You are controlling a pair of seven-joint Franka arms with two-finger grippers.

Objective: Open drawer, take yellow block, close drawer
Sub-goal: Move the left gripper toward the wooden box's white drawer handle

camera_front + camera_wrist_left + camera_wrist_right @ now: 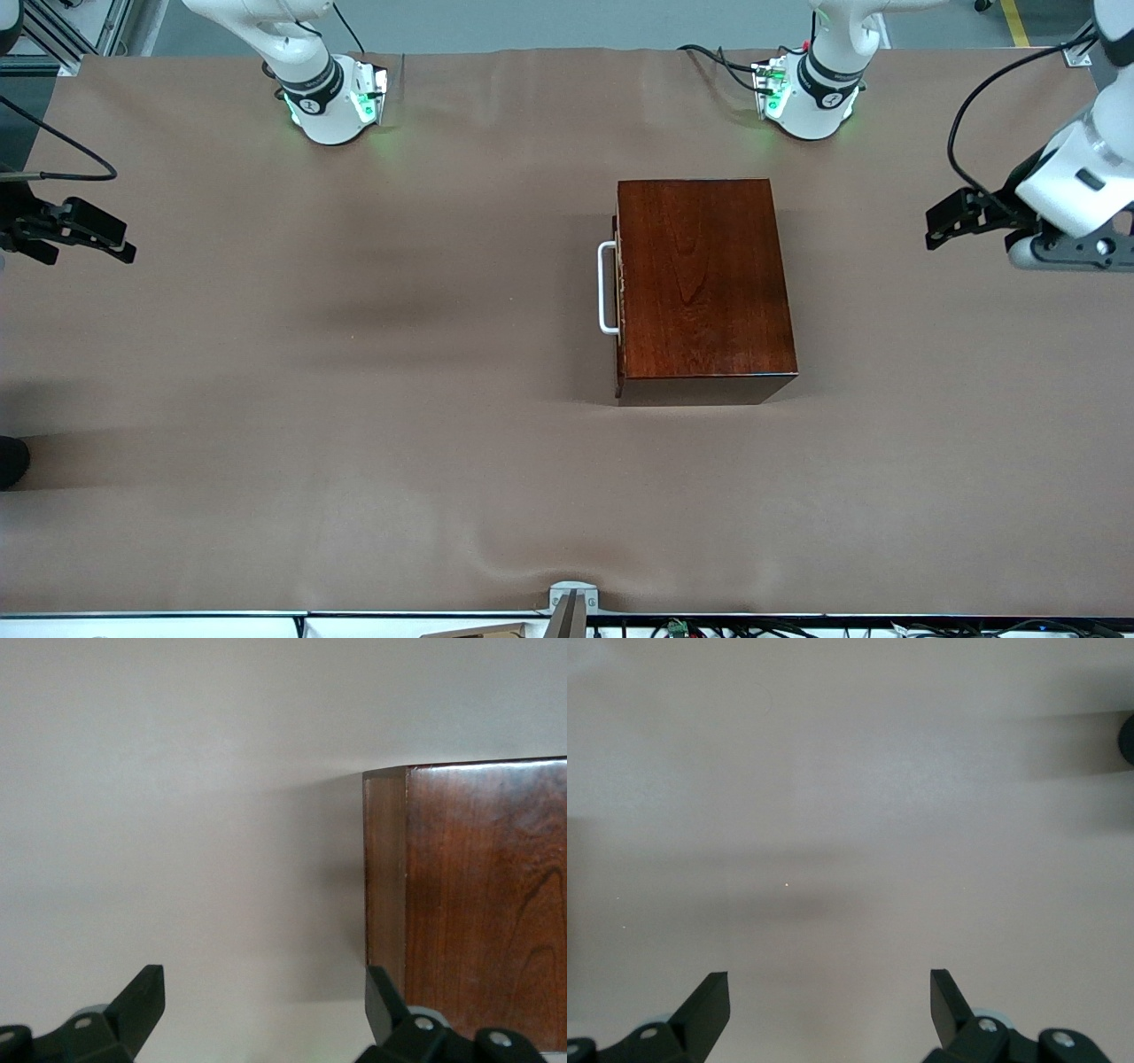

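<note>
Right end effector [93, 235]: over counter [354, 443] at right arm's end, fingers spread wide, holding nothing.
Drawer [618, 283]: shut flush in dark reddish-brown box [700, 283], mid-counter toward left arm's end; white bar handle [607, 288] faces right arm's end.
Yellow block: not visible.
Left end effector [952, 220]: over counter near box, fingers wide apart, empty.
Writing: none readable.

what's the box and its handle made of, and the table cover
The box looks like wood with a glossy dark reddish-brown varnish: grain lines and a sheen show on its top. The handle is a smooth white bar, plastic or painted metal; I cannot tell which. The table cover looks like matte brown paper or cloth, lying in soft ripples.
</note>
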